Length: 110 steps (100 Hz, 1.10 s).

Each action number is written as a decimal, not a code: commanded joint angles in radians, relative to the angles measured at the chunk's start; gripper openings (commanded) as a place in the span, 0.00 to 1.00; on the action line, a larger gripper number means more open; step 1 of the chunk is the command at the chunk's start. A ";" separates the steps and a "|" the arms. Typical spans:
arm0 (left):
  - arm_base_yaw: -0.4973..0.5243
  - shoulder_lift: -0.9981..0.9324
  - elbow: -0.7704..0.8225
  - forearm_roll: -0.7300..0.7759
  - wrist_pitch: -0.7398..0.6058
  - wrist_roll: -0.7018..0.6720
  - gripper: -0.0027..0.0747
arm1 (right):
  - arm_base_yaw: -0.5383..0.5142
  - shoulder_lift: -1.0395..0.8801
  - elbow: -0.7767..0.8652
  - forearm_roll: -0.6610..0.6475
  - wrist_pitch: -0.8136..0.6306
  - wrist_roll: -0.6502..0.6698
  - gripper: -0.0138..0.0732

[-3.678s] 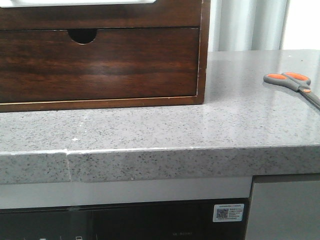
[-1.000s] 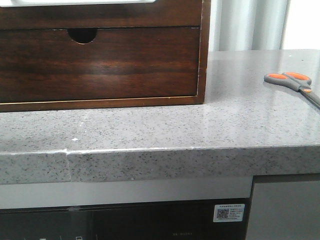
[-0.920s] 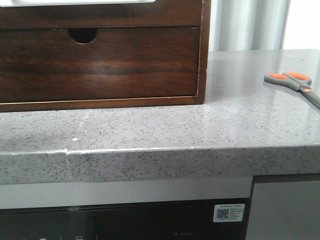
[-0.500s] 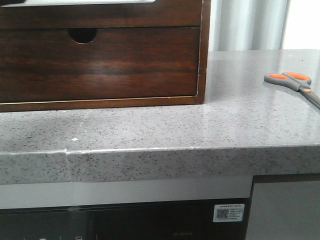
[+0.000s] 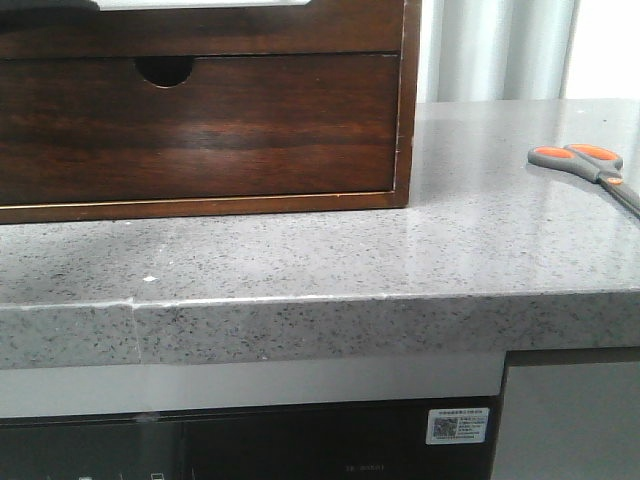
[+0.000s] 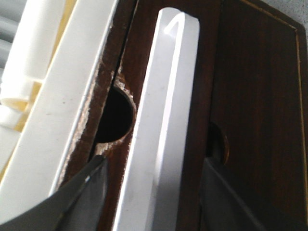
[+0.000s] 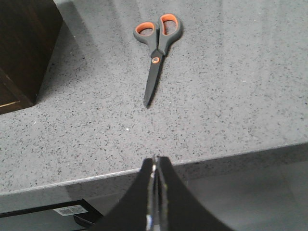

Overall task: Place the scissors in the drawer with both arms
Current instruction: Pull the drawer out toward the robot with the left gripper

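Scissors (image 5: 590, 166) lie flat on the countertop (image 5: 400, 250), well right of the wooden chest (image 5: 200, 110).

Left gripper (image 6: 154, 192) straddles the drawer (image 6: 159, 120) front, fingers apart.

Right gripper (image 7: 155, 192), pressed together, hovers before the scissors (image 7: 156, 53): rigid, light, slippery-bladed; the pivot probably grips best.
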 commanded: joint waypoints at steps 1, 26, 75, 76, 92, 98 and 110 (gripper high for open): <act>-0.008 -0.004 -0.035 -0.027 -0.020 0.000 0.52 | -0.006 0.016 -0.028 -0.001 -0.065 -0.003 0.05; -0.008 0.002 -0.035 0.038 -0.013 0.000 0.17 | -0.006 0.016 -0.028 -0.001 -0.065 -0.003 0.05; -0.008 -0.031 -0.008 0.038 -0.019 -0.008 0.04 | -0.006 0.016 -0.028 -0.001 -0.065 -0.003 0.05; -0.008 -0.034 -0.006 0.038 -0.019 -0.008 0.04 | -0.006 0.016 -0.028 -0.001 -0.065 -0.003 0.05; -0.008 -0.096 0.052 0.038 -0.031 -0.008 0.04 | -0.006 0.016 -0.028 -0.001 -0.065 -0.003 0.05; -0.008 -0.126 0.081 0.038 -0.045 -0.010 0.04 | -0.006 0.016 -0.028 -0.001 -0.065 -0.003 0.05; -0.008 -0.199 0.140 0.038 -0.092 -0.012 0.04 | -0.006 0.016 -0.028 -0.001 -0.065 -0.003 0.05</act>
